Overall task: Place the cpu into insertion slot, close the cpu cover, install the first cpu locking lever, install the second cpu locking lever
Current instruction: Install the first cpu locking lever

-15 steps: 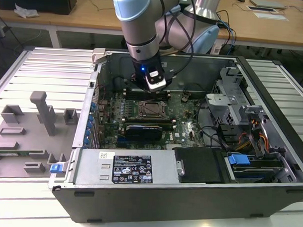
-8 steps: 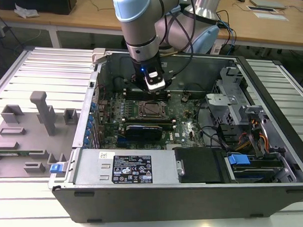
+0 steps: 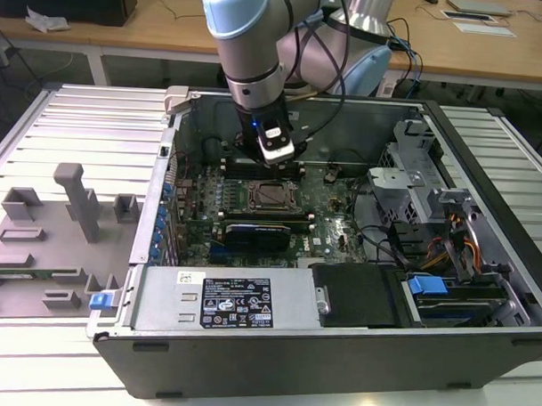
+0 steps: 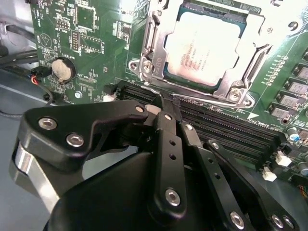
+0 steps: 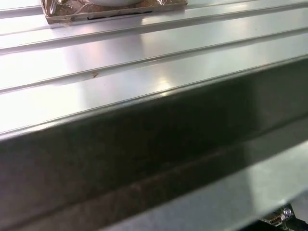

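Exterior view: open PC case (image 3: 337, 348) sits on a slatted table (image 3: 87, 125), w/ a grey fixture tray (image 3: 47, 240) just beside the case on the exterior view's left. The arm reaches down into the case. The gripper (image 3: 280, 161) hangs low over the motherboard (image 3: 332, 227), near the board's far edge. The cpu (image 3: 269, 196) lies in its socket around mid-board, just nearer the camera than the gripper. A long black card (image 3: 257, 231) lies on the camera's side of the socket, toward the case's near wall.

Second wrist view: the black fingers (image 4: 168, 139) are drawn together, tips meeting. They are right at the socket's edge, over the memory slots (image 4: 231, 127). A thin lever rod (image 4: 211, 99) runs along that socket edge up to the tips; can't tell if it is pinched between them. The cpu cover (image 4: 155, 38) lies flat, framing the chip, silvery top face showing thru the window. A coin battery (image 4: 62, 69) sits well apart from the socket on the board.

First wrist view: table slats, then the case's dark wall.
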Robot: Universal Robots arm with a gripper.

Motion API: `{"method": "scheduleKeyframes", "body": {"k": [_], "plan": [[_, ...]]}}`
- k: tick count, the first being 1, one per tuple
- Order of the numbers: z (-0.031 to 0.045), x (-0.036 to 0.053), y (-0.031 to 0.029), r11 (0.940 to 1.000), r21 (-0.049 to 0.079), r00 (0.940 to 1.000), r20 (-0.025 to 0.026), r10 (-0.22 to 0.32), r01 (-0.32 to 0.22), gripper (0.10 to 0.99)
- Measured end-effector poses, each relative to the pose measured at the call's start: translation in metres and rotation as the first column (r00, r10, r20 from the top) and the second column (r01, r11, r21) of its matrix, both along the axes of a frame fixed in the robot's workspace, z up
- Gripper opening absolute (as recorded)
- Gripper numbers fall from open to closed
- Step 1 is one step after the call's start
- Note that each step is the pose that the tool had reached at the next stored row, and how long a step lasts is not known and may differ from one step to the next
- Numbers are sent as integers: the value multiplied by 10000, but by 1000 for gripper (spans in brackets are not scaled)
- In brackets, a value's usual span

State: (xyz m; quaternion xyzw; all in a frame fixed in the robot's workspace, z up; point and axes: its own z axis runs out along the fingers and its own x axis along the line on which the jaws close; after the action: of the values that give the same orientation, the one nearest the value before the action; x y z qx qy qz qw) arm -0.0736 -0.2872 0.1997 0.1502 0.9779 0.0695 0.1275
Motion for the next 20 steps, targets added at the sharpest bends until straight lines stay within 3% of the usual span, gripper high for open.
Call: {"method": "scheduleKeyframes", "body": {"k": [6, 20], "plan": [[-37, 1, 0, 9996, -153, 9998, -1, -222, 222, 106], [-41, 23, -1, 9997, -130, 9998, -1, -222, 222, 106]]}}
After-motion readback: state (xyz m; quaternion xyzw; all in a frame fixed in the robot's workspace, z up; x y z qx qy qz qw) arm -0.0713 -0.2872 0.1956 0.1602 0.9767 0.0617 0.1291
